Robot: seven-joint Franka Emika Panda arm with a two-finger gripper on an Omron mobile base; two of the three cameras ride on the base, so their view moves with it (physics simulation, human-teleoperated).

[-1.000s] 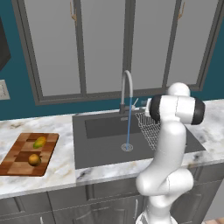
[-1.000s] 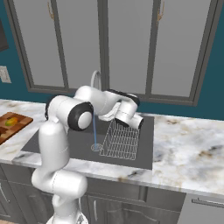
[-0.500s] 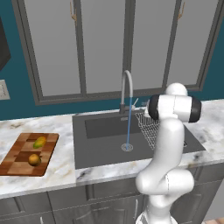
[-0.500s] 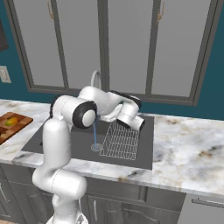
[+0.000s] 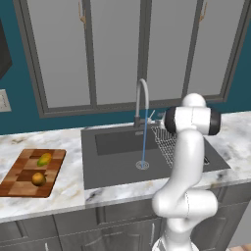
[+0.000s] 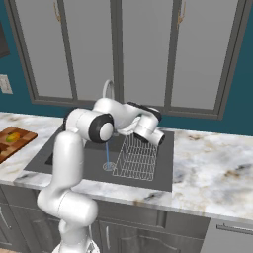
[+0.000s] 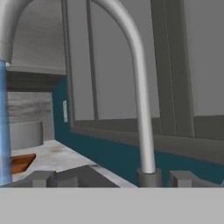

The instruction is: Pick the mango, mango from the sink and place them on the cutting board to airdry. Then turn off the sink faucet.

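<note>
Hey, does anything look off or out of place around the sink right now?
Only the sink faucet stands out: water runs into a sink with no fruit, since both mangos lie on the cutting board.

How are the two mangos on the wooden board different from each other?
The far mango is yellow-green with some orange; the near mango is orange-brown. The far mango looks longer and lies slanted; the near mango looks rounder. Both are small and sit apart on the checkered cutting board.

Both mangos (image 5: 42, 168) lie on the board (image 5: 19, 181), far left of the hand. The faucet (image 7: 142, 100) stands just ahead of it, over the sink (image 5: 117, 169), with the rack (image 6: 136, 158) below.
</note>
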